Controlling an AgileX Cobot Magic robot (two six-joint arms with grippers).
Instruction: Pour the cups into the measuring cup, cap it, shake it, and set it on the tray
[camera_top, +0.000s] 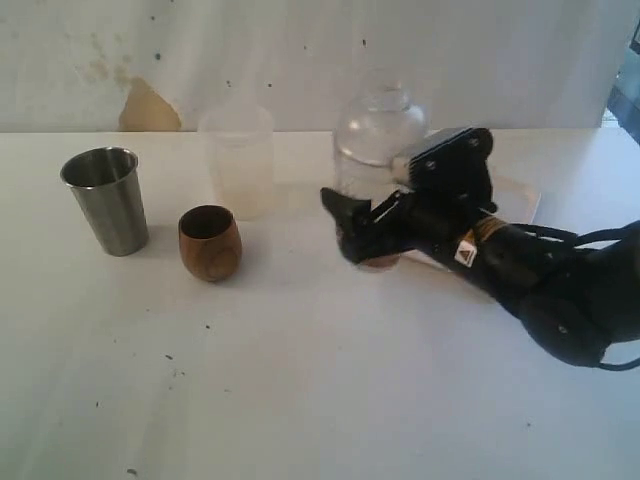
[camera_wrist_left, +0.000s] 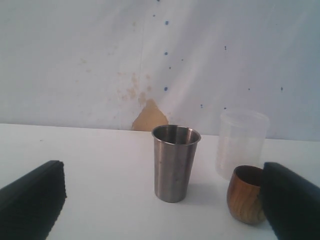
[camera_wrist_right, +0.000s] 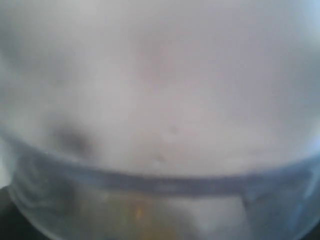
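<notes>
Showing R claw (camera_top: 347, 230) clamped wide on capped measuring cup (camera_top: 378, 135), upright, near its base; tray (camera_top: 528, 200) lies just behind that claw's wrist. We note L claw (camera_wrist_left: 163, 190) fully open, empty; steel tumbler (camera_wrist_left: 175, 162) stands ahead, mid-gap; wooden cup (camera_wrist_left: 245, 192) beside one jaw.

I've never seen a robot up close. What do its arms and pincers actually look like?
The right arm is black and chunky with rounded joints, a grey block on top, a small white-and-orange warning sticker and black cables looping off it. The right pincer is black and tapered. The left pincer shows two black fingers, one ribbed.
</notes>
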